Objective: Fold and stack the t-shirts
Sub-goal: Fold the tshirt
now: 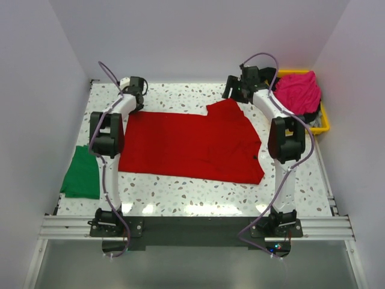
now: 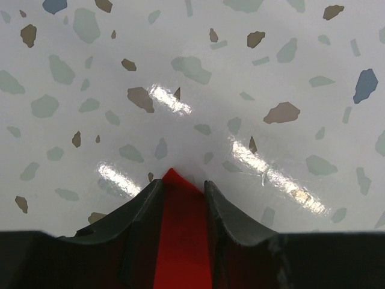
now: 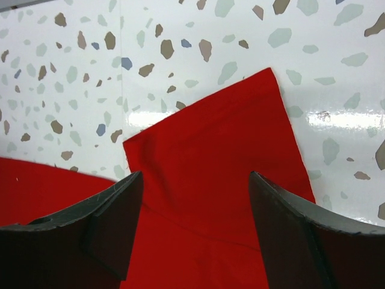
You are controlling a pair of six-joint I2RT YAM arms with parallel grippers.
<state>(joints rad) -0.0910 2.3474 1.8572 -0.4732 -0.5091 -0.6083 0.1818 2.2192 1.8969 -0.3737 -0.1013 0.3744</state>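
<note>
Flanking 11 o'clock corner [image 2: 173,176] with left gripper [image 2: 183,183], clamp unconfirmable; straddling 1 o'clock sleeve [image 3: 222,132] with right gripper [image 3: 195,176], jaws apart. Treating red t-shirt [image 1: 192,144] as limp, light.

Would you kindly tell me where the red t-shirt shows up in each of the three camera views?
Top external: the red t-shirt lies spread flat in the centre.
Left wrist: a corner of the red t-shirt at bottom centre, inside the left gripper.
Right wrist: part of the red t-shirt fills the lower centre.
Shared landmark: the speckled tabletop.
</note>
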